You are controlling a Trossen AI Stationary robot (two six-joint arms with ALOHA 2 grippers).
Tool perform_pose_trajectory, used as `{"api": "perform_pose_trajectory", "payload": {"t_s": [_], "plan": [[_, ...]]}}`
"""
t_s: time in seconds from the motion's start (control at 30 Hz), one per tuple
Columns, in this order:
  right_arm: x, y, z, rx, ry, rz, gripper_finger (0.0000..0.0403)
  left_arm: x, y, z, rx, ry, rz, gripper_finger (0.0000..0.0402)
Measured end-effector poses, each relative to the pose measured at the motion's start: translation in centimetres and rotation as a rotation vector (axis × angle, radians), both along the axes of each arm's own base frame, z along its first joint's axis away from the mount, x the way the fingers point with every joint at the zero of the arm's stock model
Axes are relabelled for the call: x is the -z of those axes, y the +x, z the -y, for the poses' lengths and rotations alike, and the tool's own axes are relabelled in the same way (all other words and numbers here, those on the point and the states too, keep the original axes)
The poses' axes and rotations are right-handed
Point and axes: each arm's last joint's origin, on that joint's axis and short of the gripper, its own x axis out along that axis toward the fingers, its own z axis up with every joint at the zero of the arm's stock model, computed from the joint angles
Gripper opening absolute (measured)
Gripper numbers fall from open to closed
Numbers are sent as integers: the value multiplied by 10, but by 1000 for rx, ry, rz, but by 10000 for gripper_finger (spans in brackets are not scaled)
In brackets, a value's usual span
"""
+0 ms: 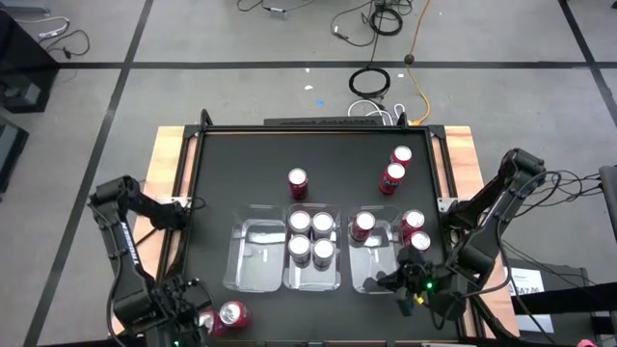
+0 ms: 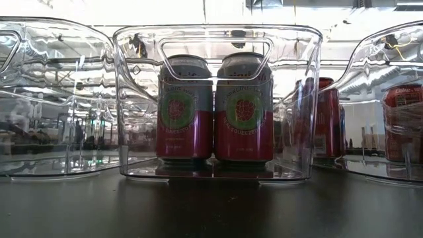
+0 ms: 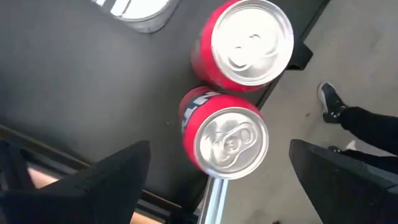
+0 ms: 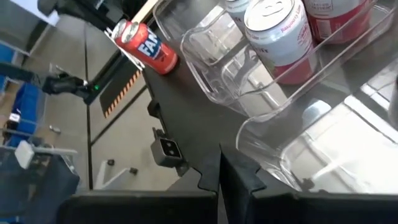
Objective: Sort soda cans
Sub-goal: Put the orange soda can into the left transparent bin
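Left gripper (image 3: 217,180) open, straddling the nearer of two red cans (image 3: 225,140) at the table edge (image 3: 283,78); second can (image 3: 245,43) just beyond, touching. Cans rigid, smooth, likely slippery: grip mid-body. Little room edge-side. Right gripper (image 4: 219,180) shut, beside a tray (image 4: 292,143).

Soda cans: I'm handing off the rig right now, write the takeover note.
Left claw: open, over two red cans at the table's near-left edge, holding nothing.
Right claw: shut, empty, by the right tray.
Done: four cans in the middle tray; one can in the right tray, two at its right side.
Left: three loose cans, one mid-table, two far right, plus the left pair. Left tray holds none.
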Motion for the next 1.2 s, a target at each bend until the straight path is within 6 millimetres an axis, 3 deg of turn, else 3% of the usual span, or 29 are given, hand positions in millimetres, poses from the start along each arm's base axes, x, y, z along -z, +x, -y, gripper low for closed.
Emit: {"api": "perform_pose_trajectory", "payload": {"t_s": [0.73, 1.0, 1.2], "plan": [[29, 17, -22, 52, 36, -24, 0, 44, 7, 15, 72, 11, -23, 391], [28, 16, -22, 47, 33, -22, 0, 45, 5, 12, 73, 31, -39, 391], [28, 16, -22, 45, 30, -22, 0, 32, -2, -1, 53, 36, -64, 391]]}}
